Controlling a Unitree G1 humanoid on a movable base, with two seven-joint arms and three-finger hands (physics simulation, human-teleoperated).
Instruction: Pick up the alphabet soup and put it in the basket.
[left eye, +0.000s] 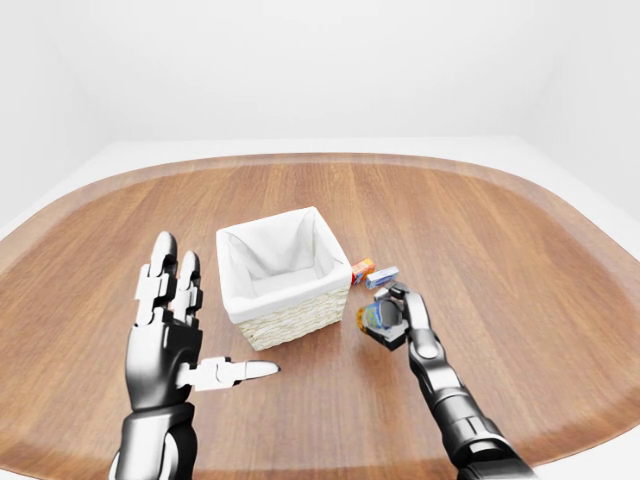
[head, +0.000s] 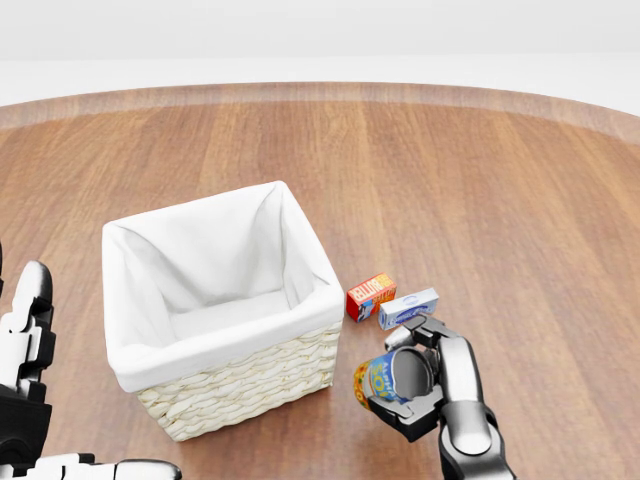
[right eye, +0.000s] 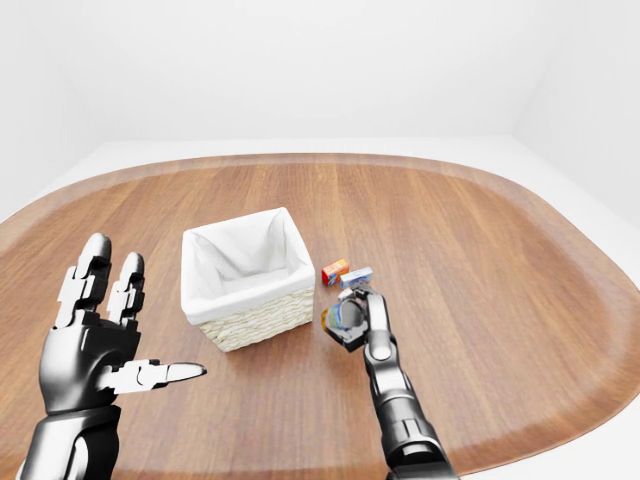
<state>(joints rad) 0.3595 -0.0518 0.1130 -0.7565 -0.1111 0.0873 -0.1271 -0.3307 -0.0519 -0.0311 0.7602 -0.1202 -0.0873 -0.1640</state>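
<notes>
Two robot hands are visible, and only the right robot hand (head: 420, 385) is engaged: its fingers are closed round the alphabet soup (head: 378, 383), which is held clear of the table (head: 480, 190). The can is tilted, with its long axis lying roughly sideways and one end turned toward the left of the head view. The left robot hand (left eye: 170, 335) is held open with fingers spread, grasping nothing, nearer the table's near-left edge.

The basket (head: 215, 300) is positioned just to the left of the held can in the head view, its white liner open upward and nothing seen inside. The can is beside the basket's right wall, not above the opening; whether it is higher than the rim cannot be told. The coming move is judged to turn on this offset: the can must be raised and carried leftward over the rim before it is let go.

A small red box (head: 370, 296) and a small white box (head: 408, 309) lie on the table just beyond the right robot hand, apart from the can.
</notes>
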